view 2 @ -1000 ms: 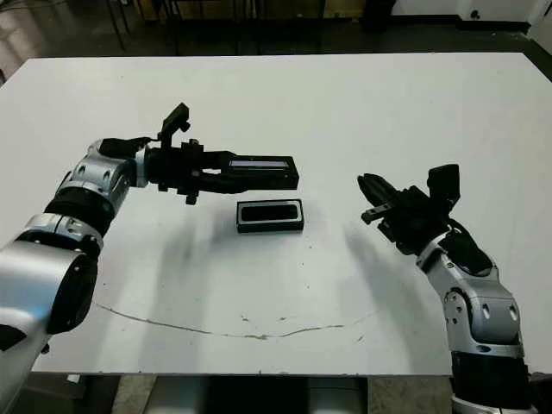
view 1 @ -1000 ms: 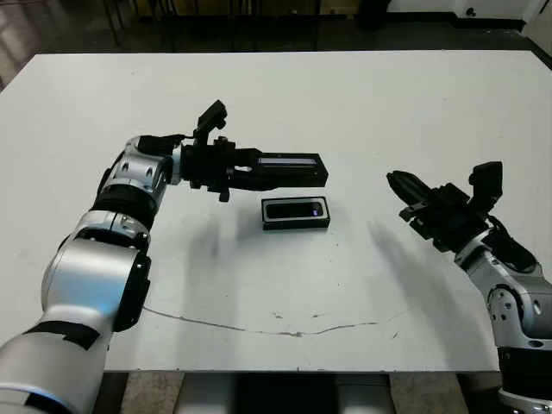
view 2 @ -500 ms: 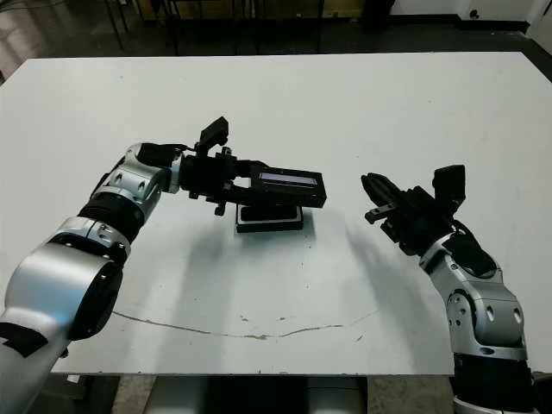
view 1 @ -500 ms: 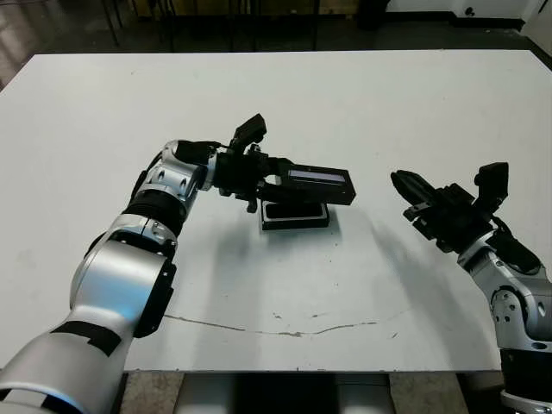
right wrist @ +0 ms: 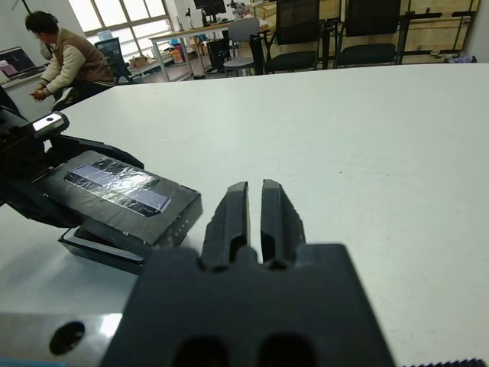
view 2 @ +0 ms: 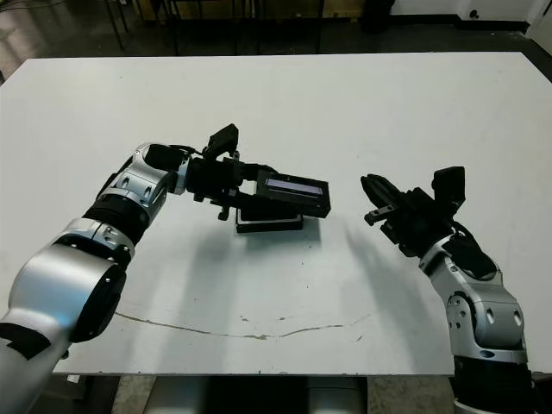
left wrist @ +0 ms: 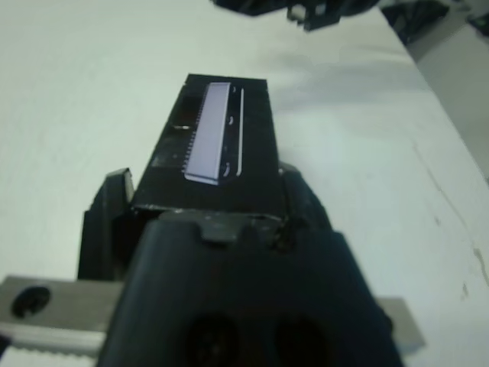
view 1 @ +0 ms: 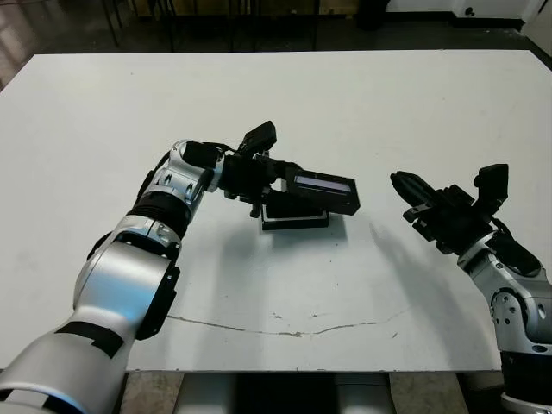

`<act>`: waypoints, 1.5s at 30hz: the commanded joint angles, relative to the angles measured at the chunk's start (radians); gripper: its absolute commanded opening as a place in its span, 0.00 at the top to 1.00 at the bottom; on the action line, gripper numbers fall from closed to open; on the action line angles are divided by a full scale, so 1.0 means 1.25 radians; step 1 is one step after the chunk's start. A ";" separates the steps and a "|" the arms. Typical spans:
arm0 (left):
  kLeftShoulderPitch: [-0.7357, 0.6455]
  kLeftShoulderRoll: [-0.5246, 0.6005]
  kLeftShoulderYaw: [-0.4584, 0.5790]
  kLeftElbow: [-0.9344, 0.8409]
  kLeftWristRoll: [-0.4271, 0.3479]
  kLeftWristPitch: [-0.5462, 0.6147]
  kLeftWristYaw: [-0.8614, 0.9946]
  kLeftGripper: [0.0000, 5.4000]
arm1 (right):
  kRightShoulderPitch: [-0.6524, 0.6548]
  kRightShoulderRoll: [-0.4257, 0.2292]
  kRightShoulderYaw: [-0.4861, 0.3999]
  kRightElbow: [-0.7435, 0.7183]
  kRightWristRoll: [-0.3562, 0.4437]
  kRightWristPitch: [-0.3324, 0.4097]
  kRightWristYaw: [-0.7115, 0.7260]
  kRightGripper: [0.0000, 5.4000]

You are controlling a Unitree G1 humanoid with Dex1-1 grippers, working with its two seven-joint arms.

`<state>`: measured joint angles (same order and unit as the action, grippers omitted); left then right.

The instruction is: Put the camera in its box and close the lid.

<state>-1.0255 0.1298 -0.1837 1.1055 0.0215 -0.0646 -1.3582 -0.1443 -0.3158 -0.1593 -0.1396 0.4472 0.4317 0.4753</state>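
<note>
Clamped on the lid (view 1: 321,191): left gripper (view 1: 278,183); right gripper (view 1: 412,191) fingers pressed together, holding nothing.
Lid hangs over the box (view 1: 294,219), long axis running left-right w/ a slight tilt, far end dipping toward the robot's right, pale strip up. Box sits on the table (view 1: 362,112) mid-scene, mostly covered, near edge showing. Camera not visible. Right gripper hovers well apart, on the right.

The left gripper (view 1: 278,185) has carried the lid (view 1: 323,191) from behind the box (view 1: 295,221) to above it, hiding most of the tray. The lid (pale strip up) now overhangs the box's right end and tilts down that way.
</note>
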 commanded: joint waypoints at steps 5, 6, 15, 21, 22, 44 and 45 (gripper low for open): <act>0.024 0.045 -0.024 -0.048 0.028 0.049 0.014 0.67 | 0.007 0.010 0.011 0.009 -0.001 0.012 -0.011 1.00; 0.027 0.048 -0.026 -0.055 0.030 0.049 0.017 0.67 | 0.006 0.010 0.013 0.010 -0.004 0.011 -0.012 1.00; 0.040 0.056 -0.042 -0.071 0.028 0.067 -0.001 0.67 | 0.008 0.017 0.010 0.014 0.000 0.005 -0.016 1.00; 0.044 0.048 -0.052 -0.074 0.024 0.085 -0.012 0.67 | 0.009 0.015 0.008 0.009 0.002 0.009 -0.018 1.00; 0.045 0.047 -0.052 -0.073 0.023 0.086 -0.015 0.67 | 0.010 0.015 0.008 0.008 0.001 0.007 -0.017 1.00; 0.059 0.037 -0.104 -0.107 0.035 0.143 -0.011 0.70 | 0.014 0.017 0.010 -0.008 0.005 0.020 -0.025 1.00; 0.060 0.038 -0.105 -0.107 0.035 0.142 -0.012 0.70 | 0.015 0.017 0.011 -0.008 0.004 0.018 -0.025 1.00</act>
<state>-0.9758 0.1777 -0.3028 0.9731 0.0509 0.1069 -1.3688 -0.1424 -0.2959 -0.1431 -0.1462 0.4502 0.4372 0.4552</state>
